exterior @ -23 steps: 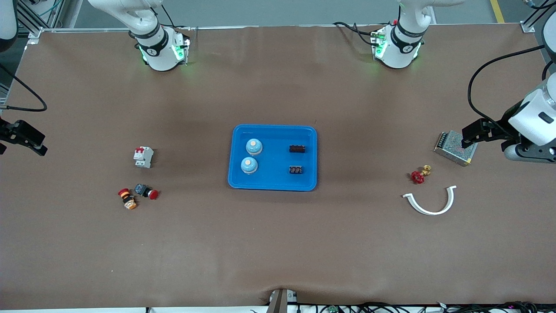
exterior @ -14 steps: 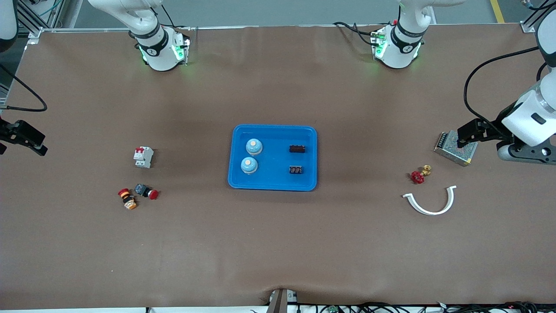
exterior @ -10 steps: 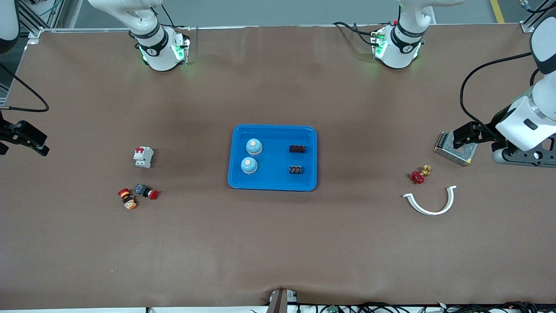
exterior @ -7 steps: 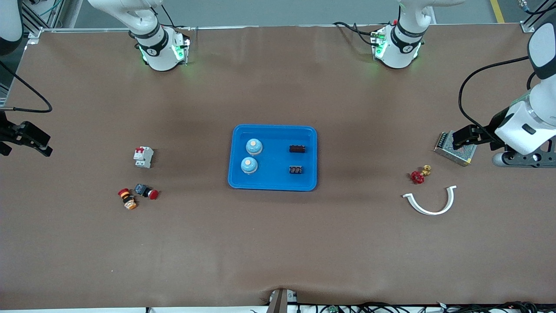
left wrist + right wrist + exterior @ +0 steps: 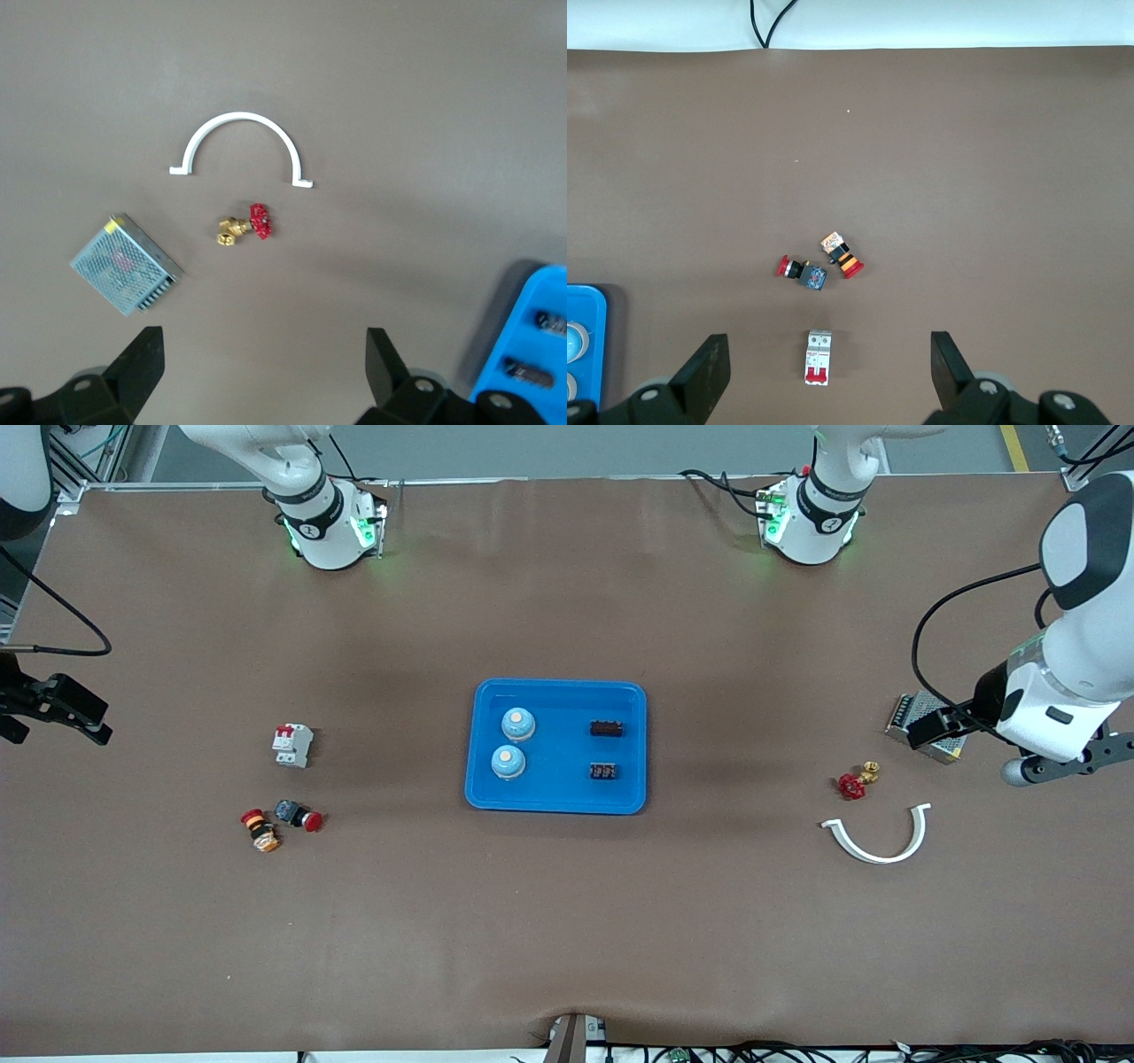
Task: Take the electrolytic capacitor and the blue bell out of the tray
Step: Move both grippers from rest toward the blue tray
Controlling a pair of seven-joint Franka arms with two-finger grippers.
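The brown desk [image 5: 567, 921] carries a blue rectangular plastic tray [image 5: 556, 802] holding two pale blue domed bells [image 5: 517, 724] and two small black capacitors [image 5: 606, 729], well apart from both end effectors; left end effector [image 5: 266, 372] gapes wide over the desk by the perforated metal box [image 5: 125, 265]; right end effector [image 5: 824, 376] gapes wide above the white circuit breaker [image 5: 819, 357].

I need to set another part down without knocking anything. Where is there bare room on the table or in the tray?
The tray has a bare strip between the two bells and the two capacitors. The table is bare nearer the front camera than the tray. It is crowded around the push buttons and breaker, and around the valve, white clamp and power supply.
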